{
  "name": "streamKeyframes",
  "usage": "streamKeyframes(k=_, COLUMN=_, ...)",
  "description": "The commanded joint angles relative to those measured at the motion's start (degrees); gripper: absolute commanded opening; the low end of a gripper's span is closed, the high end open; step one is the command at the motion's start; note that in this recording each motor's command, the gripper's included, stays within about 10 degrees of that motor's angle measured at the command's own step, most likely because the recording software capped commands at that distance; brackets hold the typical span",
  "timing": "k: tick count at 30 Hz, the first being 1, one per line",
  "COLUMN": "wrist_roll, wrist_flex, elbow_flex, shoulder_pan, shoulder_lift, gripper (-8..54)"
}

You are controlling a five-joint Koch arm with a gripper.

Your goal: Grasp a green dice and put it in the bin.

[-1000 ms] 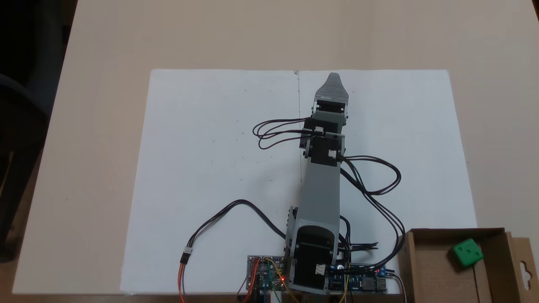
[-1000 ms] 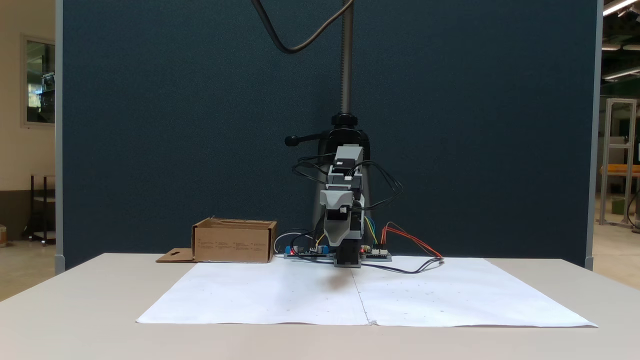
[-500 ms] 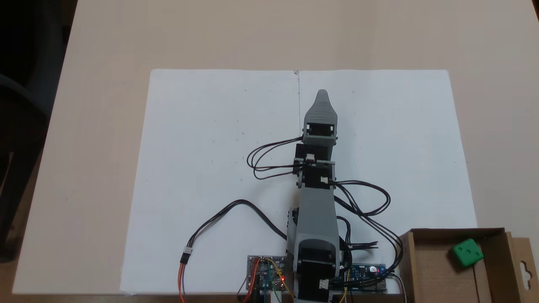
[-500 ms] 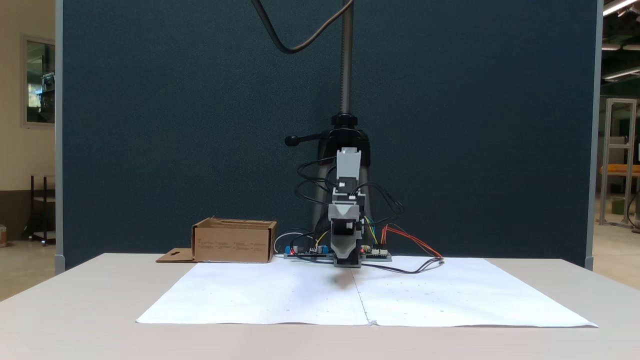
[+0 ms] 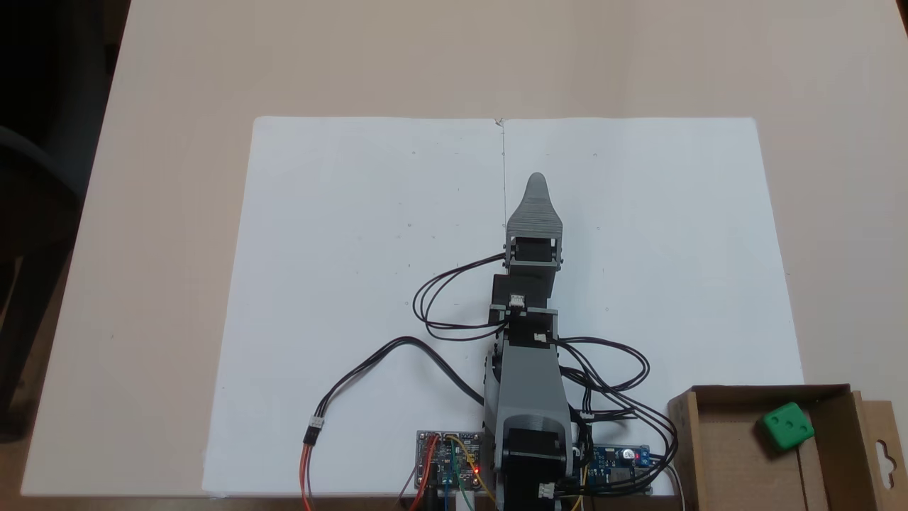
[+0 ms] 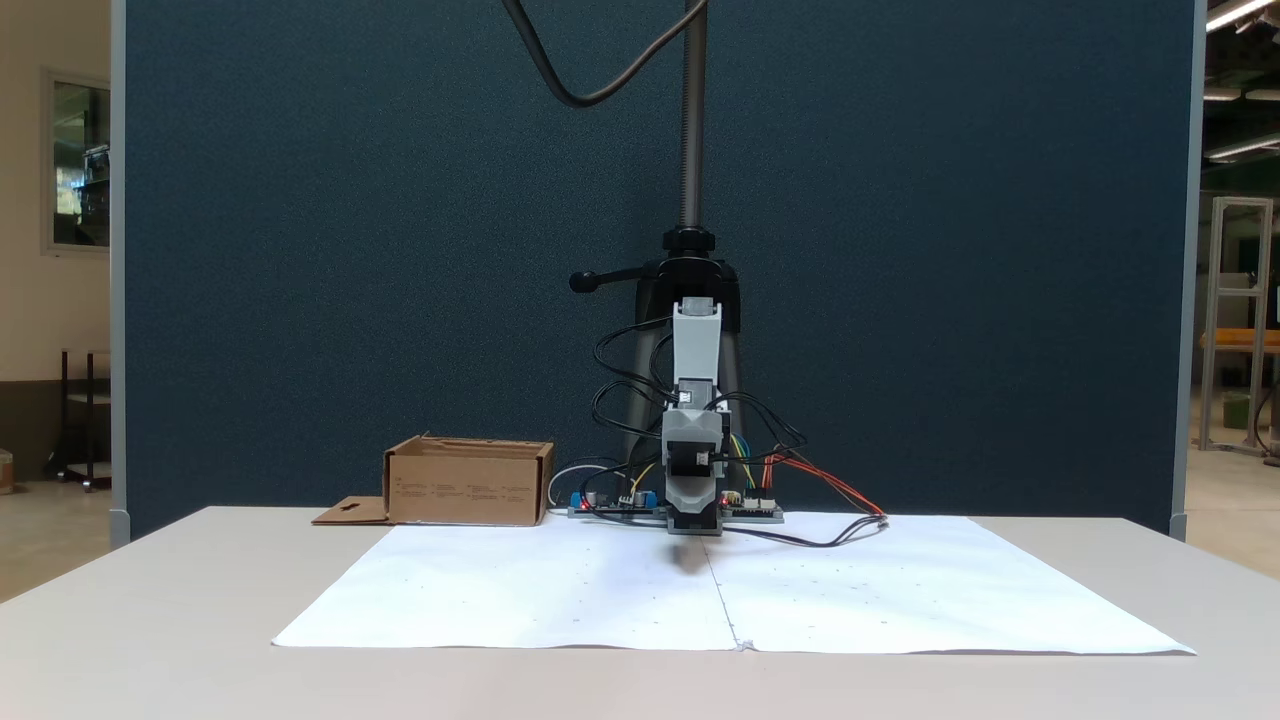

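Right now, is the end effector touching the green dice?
Apart. In a fixed view the end effector points out over the white paper, while the green dice lies inside the cardboard bin, with bare paper and the bin wall between them.

White paper sheets (image 5: 369, 284) lying flat on beige table (image 5: 177, 213), seam running down centre. Circuit boards (image 5: 448, 458) w/ red LED glowing at near edge. Blue partition (image 6: 350, 250) standing behind.

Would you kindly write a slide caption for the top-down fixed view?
Small bright green plastic dice lying inside the shallow brown cardboard bin; grey gripper above the white paper sheet.
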State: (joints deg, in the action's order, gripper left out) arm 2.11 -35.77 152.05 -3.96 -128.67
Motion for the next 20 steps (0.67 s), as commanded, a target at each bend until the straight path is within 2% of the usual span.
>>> streamKeyframes(k=1, wrist_roll=-0.2, wrist_flex=-7.5, elbow_flex=7.5, shoulder_pan=-0.4, shoulder_lift=-4.3, gripper=43.8)
streamKeyframes(k=3, wrist_roll=-0.4, wrist_flex=-12.4, elbow_flex=10.4, shoulder_pan=-0.3, shoulder_lift=-7.0, gripper=43.8)
streamKeyframes(k=8, wrist_roll=-0.4, wrist_flex=-23.1, elbow_flex=10.4, shoulder_pan=-0.2, shoulder_lift=-7.0, gripper=43.8)
streamKeyframes(k=20, wrist_roll=-0.4, wrist_flex=-23.1, elbow_flex=10.4, shoulder_pan=-0.3, shoulder_lift=-6.9, gripper=44.5)
